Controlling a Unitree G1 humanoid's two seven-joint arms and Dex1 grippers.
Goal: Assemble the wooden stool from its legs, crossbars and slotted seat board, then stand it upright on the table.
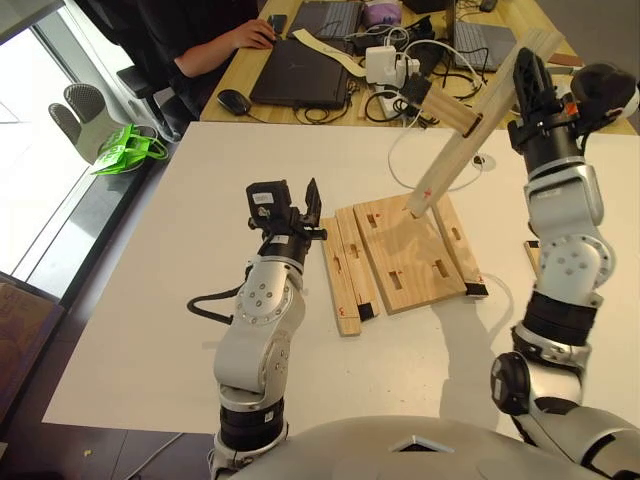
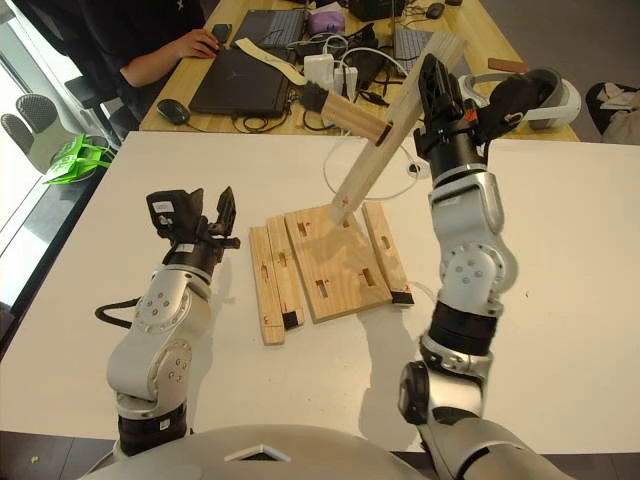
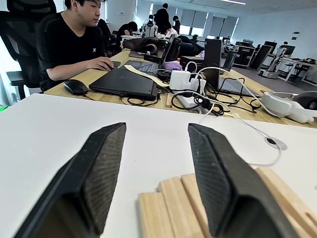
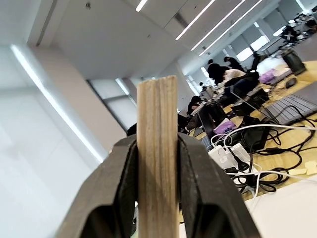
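tabletop (image 1: 150, 300) free left of boards (image 1: 420, 285), leg (image 1: 470, 140) slanting overhead

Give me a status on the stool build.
Done: a crossbar looks fitted into one leg. In hand: the right hand grips that leg, tilted, its lower end over the seat board. To do: the board and other loose pieces lie flat, unjoined; the left hand is open beside them. Nothing stands upright yet.

There are one seat board (image 2: 332, 268), apparently three flat legs (image 2: 265, 290), one raised leg (image 2: 365, 172) and two crossbars (image 2: 345, 112).
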